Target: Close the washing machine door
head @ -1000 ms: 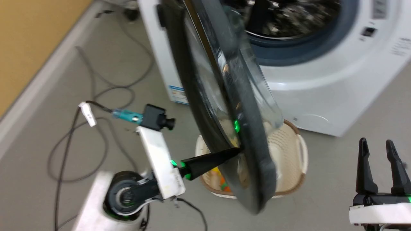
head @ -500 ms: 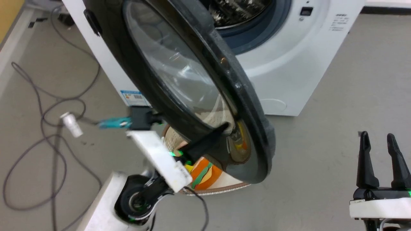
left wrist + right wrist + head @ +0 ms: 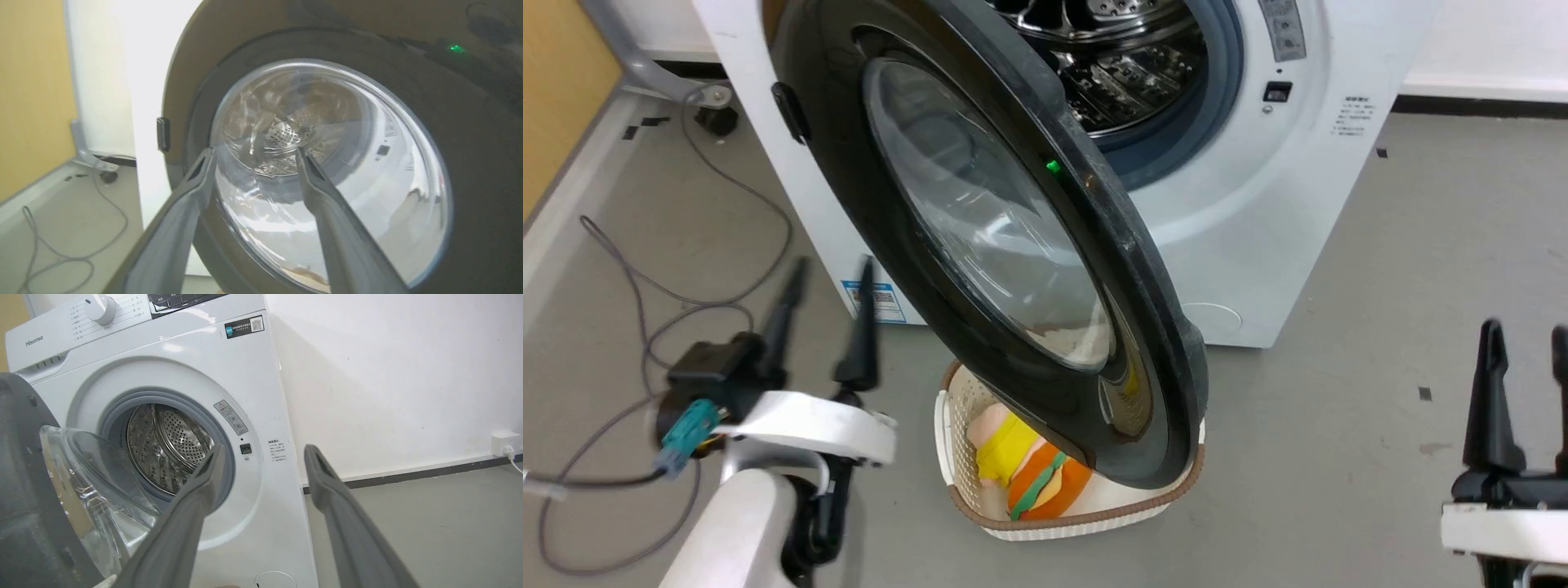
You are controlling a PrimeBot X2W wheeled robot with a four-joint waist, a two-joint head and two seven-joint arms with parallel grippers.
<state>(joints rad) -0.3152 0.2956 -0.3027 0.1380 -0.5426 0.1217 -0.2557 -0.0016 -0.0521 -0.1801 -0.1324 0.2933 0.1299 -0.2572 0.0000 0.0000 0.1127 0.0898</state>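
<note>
Door: I am watching the door [image 3: 1013, 269] standing part-way open. In the head view it is stretching from 11 o'clock down to 5 o'clock, with its glass bowl facing the drum.
Washing machine: the washing machine [image 3: 1258, 245] is sitting behind the door at 1 o'clock, and its steel drum [image 3: 1127, 65] is showing past the door's upper edge.
Left gripper: the left gripper [image 3: 834, 263] is hovering at 8 o'clock with its fingers spread and nothing between them. It is pointing towards 12 o'clock, just beside the door's black rim and apart from it. In its wrist view the fingers are framing the glass.
Right gripper: the right gripper [image 3: 1527, 329] is waiting at 4 o'clock, released and empty, well apart from the door.
Basket: a cream basket [image 3: 964, 490] is sitting on the floor at 6 o'clock under the door's lower edge, with an orange and yellow toy [image 3: 1029, 482] lying inside.
Floor: grey cables [image 3: 711, 163] are trailing at 9 o'clock.
</note>
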